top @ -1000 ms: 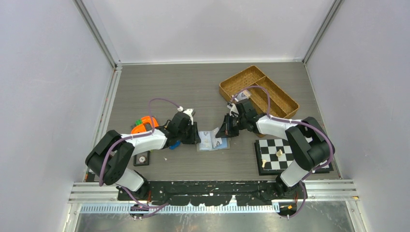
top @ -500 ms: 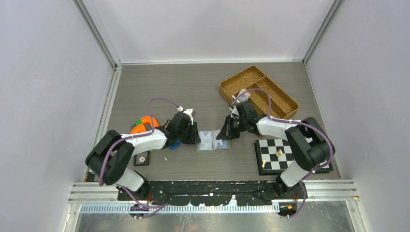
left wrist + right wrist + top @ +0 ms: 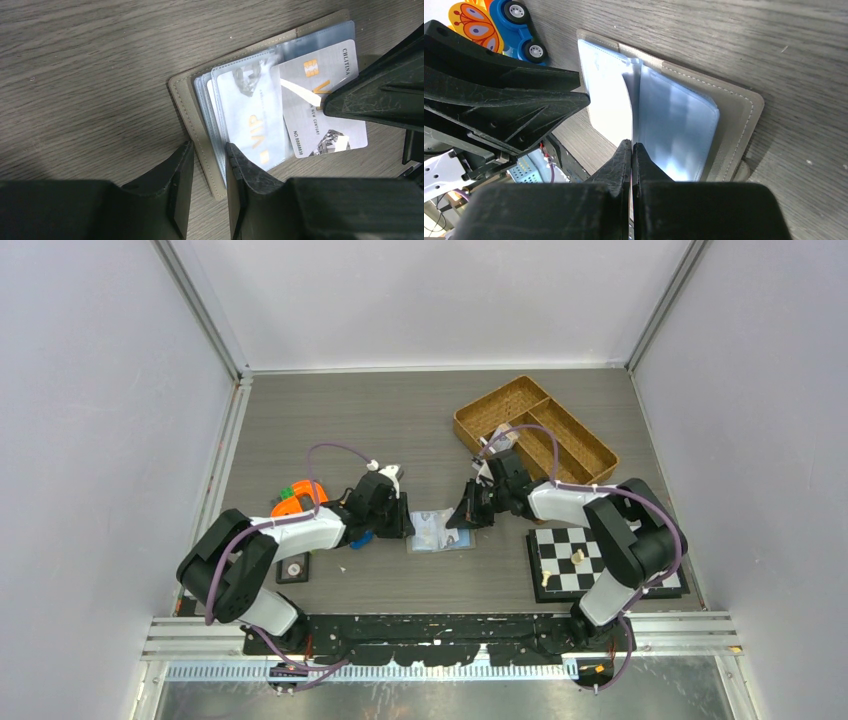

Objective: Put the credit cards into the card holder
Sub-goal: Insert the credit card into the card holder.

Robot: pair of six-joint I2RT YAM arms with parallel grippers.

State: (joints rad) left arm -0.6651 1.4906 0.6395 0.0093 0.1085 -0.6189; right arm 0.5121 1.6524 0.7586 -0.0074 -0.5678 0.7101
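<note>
The card holder (image 3: 440,532) lies opened flat on the table (image 3: 400,420), grey stitched cover (image 3: 192,107) face down. Its inside carries a stack of clear, light blue sleeves (image 3: 676,125), fanned at the fold, with one leaf standing up from the rest. A small rounded tab (image 3: 740,171) shows at one outer edge. One pale credit card (printed VIP) (image 3: 252,125) sits fully inside a sleeve. A second, silver-grey credit card with a gold chip (image 3: 306,132) lies tilted across the other half. One end passes beyond the holder's edge over the table; whether its inner end is tucked into a sleeve cannot be told.
</note>
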